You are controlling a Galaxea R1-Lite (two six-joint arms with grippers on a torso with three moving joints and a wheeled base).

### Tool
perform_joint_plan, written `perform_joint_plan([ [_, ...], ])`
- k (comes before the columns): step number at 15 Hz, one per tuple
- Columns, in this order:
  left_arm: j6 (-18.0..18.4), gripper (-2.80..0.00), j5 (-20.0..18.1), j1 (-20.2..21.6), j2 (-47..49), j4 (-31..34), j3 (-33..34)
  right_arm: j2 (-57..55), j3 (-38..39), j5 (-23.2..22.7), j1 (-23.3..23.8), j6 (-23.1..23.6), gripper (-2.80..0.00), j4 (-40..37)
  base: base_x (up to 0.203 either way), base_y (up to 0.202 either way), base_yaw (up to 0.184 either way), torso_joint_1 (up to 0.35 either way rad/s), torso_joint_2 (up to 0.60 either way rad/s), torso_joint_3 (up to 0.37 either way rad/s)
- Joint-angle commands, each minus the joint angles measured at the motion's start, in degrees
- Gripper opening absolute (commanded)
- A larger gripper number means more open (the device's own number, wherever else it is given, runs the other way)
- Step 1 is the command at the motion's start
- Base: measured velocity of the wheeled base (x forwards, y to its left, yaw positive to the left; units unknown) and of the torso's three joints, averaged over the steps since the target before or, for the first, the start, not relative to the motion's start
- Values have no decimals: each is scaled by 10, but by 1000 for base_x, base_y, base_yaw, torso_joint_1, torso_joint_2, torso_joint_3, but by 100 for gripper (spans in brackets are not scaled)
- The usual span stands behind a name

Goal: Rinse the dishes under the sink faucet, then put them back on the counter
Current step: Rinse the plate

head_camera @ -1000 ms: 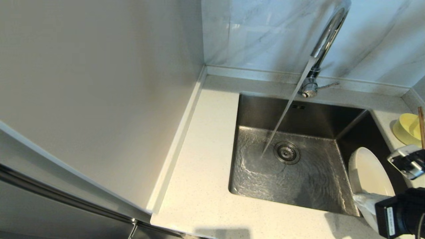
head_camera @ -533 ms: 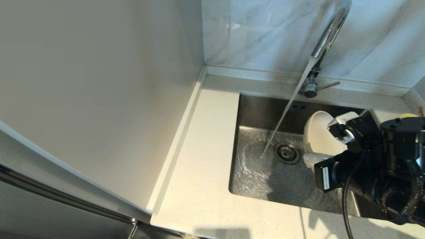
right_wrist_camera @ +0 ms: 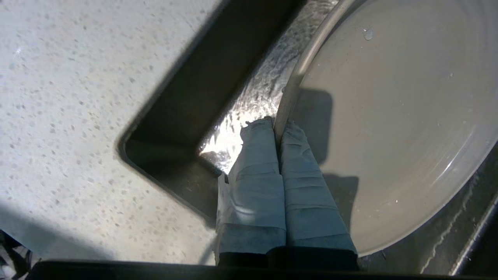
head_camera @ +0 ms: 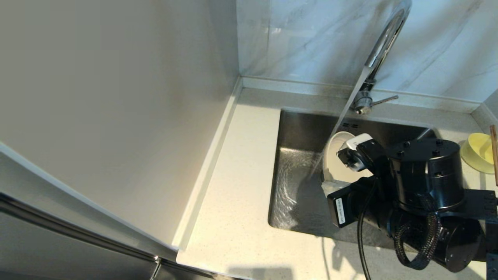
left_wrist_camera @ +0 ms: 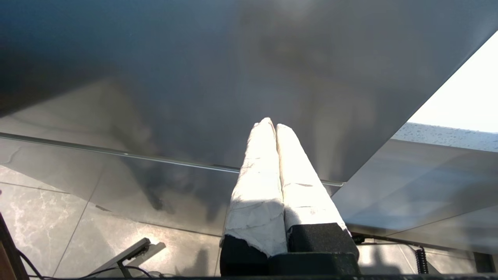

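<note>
My right gripper [right_wrist_camera: 276, 126] is shut on the rim of the white plate [right_wrist_camera: 397, 116]. It holds the plate [head_camera: 335, 155] on edge inside the sink [head_camera: 299, 128], hard against the running stream from the chrome faucet [head_camera: 383, 39]. A few drops sit on the plate's face. The right gripper [head_camera: 330, 187] is above the sink floor, at the plate's rim. On the counter [head_camera: 241, 186] at the far right stand the pale yellow bowl [head_camera: 476, 151] and the brown chopsticks [head_camera: 494, 149]. My left gripper [left_wrist_camera: 271, 124] is shut on nothing, parked by a grey panel.
The faucet's side lever [head_camera: 384, 100] points right at the tap's base. Water ripples over the sink floor [head_camera: 288, 194]. My right arm and the plate hide the drain strainer. A tall pale side panel [head_camera: 116, 116] borders the counter on the left.
My right arm carried the plate leftward from the sink's right edge across the basin to the water stream. The bowl, mostly hidden half a second ago, shows again.
</note>
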State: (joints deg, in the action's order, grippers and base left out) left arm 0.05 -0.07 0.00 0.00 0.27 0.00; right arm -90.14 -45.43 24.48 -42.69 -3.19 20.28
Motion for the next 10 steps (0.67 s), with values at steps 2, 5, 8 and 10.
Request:
perform_joint_plan([
  [2,0,-280,0,0,0,0,0,-28,-34,5,-3,-4,-280,1,0,0,0,0,0,0],
  [5,0,-280,0,0,0,0,0,-48,-65,15,-2,-26,-280,1,0,0,0,0,0,0],
  [8,0,-280,0,0,0,0,0,-52,-79,28,7,-27,-280,1,0,0,0,0,0,0],
  [10,0,-280,0,0,0,0,0,-57,-92,40,16,-30,-280,1,0,0,0,0,0,0],
])
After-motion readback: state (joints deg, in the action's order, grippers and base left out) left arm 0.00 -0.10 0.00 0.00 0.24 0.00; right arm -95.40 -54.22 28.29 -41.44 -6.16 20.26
